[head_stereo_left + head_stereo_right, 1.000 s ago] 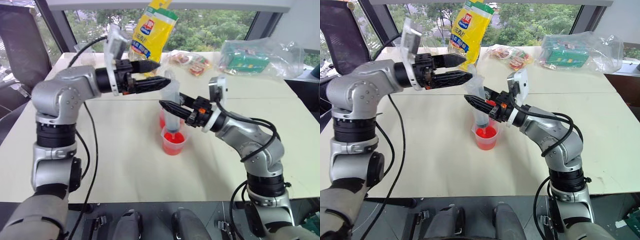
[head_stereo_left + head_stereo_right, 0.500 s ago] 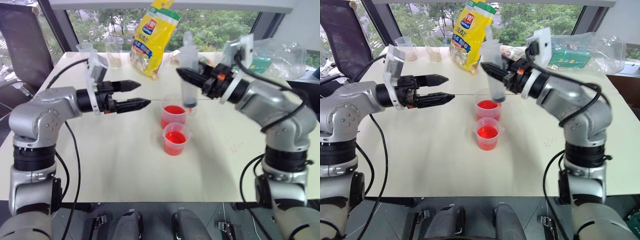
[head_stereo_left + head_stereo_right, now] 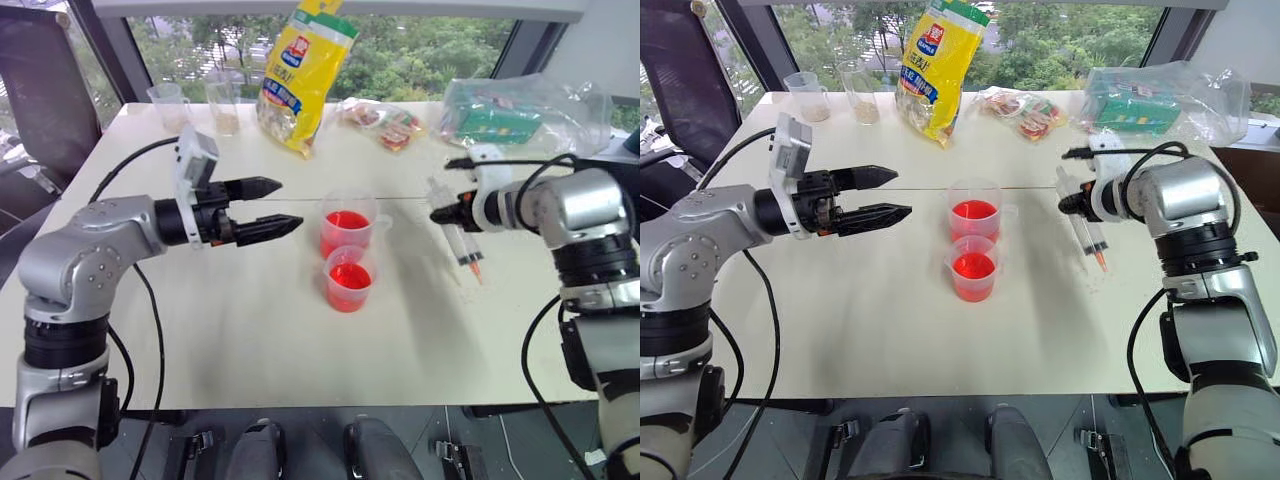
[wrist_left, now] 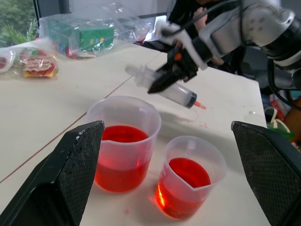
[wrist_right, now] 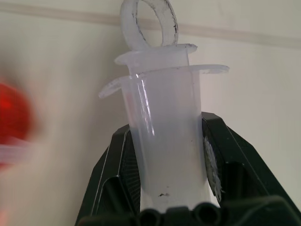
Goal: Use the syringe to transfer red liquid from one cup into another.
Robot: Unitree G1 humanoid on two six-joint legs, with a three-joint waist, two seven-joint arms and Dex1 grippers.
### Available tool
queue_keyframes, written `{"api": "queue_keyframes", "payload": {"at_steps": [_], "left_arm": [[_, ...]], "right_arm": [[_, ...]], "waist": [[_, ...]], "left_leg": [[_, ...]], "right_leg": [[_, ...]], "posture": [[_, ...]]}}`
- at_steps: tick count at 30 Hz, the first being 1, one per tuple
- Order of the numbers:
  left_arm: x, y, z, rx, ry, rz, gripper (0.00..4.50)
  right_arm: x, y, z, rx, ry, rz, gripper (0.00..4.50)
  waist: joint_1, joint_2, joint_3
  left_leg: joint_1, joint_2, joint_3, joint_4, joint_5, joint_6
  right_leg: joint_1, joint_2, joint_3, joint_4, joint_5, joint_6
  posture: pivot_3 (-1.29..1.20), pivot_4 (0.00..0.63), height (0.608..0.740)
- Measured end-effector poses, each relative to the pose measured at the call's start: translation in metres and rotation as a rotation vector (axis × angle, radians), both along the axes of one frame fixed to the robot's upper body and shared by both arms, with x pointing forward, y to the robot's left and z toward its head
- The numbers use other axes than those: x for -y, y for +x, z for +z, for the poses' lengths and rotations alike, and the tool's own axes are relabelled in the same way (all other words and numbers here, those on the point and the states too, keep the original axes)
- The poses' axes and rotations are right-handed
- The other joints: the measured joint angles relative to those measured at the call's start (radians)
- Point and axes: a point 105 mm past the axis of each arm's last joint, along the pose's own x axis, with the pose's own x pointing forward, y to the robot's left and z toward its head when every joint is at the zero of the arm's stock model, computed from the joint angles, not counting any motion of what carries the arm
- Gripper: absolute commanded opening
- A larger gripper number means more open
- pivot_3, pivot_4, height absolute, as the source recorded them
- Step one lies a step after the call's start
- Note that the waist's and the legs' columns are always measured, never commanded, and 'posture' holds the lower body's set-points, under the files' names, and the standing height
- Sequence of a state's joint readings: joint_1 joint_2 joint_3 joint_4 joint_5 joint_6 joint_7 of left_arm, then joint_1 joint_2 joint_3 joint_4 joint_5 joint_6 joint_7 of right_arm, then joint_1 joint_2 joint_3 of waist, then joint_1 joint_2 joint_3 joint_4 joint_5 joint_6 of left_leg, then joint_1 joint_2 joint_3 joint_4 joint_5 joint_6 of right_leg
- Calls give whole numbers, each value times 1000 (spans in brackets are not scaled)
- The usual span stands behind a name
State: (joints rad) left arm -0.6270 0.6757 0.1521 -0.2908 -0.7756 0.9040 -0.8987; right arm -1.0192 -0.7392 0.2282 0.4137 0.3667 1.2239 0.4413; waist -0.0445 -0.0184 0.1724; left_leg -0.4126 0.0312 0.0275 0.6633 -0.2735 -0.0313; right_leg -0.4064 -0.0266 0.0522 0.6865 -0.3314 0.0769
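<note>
Syringe (image 3: 1087,225) clamped in right end effector (image 3: 1072,203); left end effector (image 3: 885,196) gapes empty

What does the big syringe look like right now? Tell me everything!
The syringe is a fat tube of clear, cloudy plastic with a ring at the top of its plunger, two flat flanges beneath the ring, a dark seal low inside and a short orange-red tip. The plunger looks pushed in. The right gripper is shut on its barrel and holds it tilted, tip slanting down toward the table, to the right of the two red cups.
</note>
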Motion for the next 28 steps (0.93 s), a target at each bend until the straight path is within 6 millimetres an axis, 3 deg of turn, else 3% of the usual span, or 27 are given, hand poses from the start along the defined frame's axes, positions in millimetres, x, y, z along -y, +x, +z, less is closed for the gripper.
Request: {"api": "queue_keyframes", "payload": {"at_steps": [6,12,13,16,21,28], "left_arm": [[-1,-3,-4,-4,13,23,4469],[-4,-5,-7,-11,30,37,4500],[-3,-6,-6,-14,28,32,4500],[-4,-8,-5,-13,36,27,4500],[-12,-9,-1,-5,56,42,4500],[-22,-13,-2,-12,90,61,4500]], "right_arm": [[-6,3,-22,-67,25,6,1418],[-7,3,-25,-78,29,19,4282],[-9,3,-23,-76,34,31,4398],[-12,1,-8,-28,32,93,4398],[-17,-14,37,140,-21,286,4398],[-41,-71,61,244,-16,665,4398]], "waist": [[1,0,0],[1,0,0],[1,0,0],[2,0,0],[3,0,0],[3,0,0]], "left_leg": [[0,0,0,0,0,0],[0,0,0,0,0,0],[0,0,0,0,0,0],[0,0,0,0,0,0],[0,0,-1,0,0,0],[1,0,-2,0,0,1]], "right_leg": [[0,0,0,1,0,0],[0,0,0,1,0,0],[0,0,0,1,0,0],[0,0,0,1,0,0],[1,0,-1,-1,0,0],[2,0,-1,-1,0,0]], "posture": [[0,150,740],[0,150,740],[0,150,740],[0,150,740],[0,150,740],[0,150,740]]}}
